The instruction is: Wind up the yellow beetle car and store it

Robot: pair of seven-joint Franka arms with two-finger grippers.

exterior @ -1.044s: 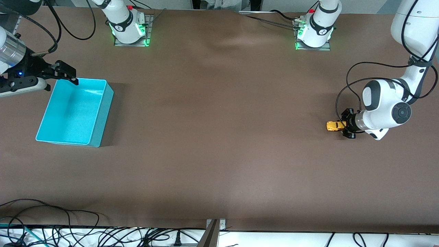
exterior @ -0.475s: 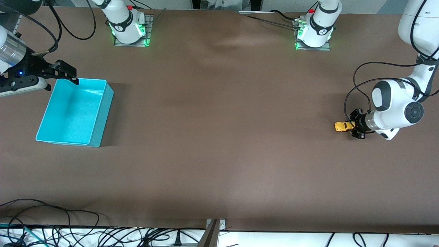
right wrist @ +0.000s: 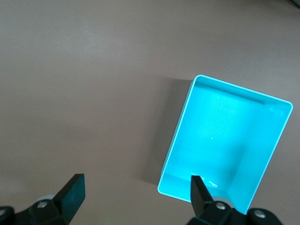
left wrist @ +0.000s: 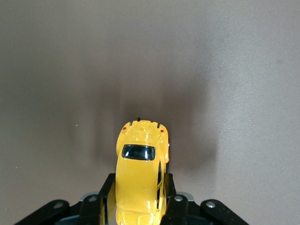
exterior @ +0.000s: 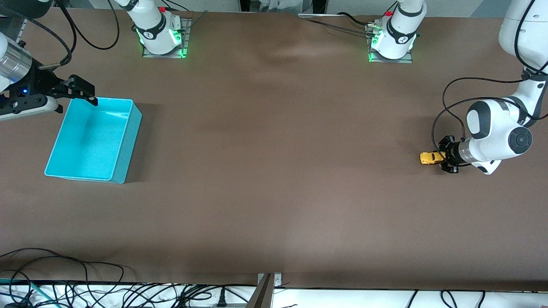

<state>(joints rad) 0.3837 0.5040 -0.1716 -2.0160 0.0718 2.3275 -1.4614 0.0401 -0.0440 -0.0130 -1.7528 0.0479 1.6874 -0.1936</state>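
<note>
The right gripper (exterior: pixel 87 96) waits unmoved, jaws spread wide, over the turquoise bin (exterior: pixel 128 141) corner. The left gripper (exterior: pixel 443 156), clamped on the yellow beetle car (exterior: pixel 429 158), has dragged it along the brown table (exterior: pixel 274 171) toward the left arm's end. No writing is legible.

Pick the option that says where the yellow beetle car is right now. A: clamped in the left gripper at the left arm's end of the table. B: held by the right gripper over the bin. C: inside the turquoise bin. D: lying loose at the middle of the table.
A: the left gripper is shut on the yellow beetle car, as the left wrist view shows, while the turquoise bin holds nothing and the right gripper hangs open by the bin's rim.
</note>
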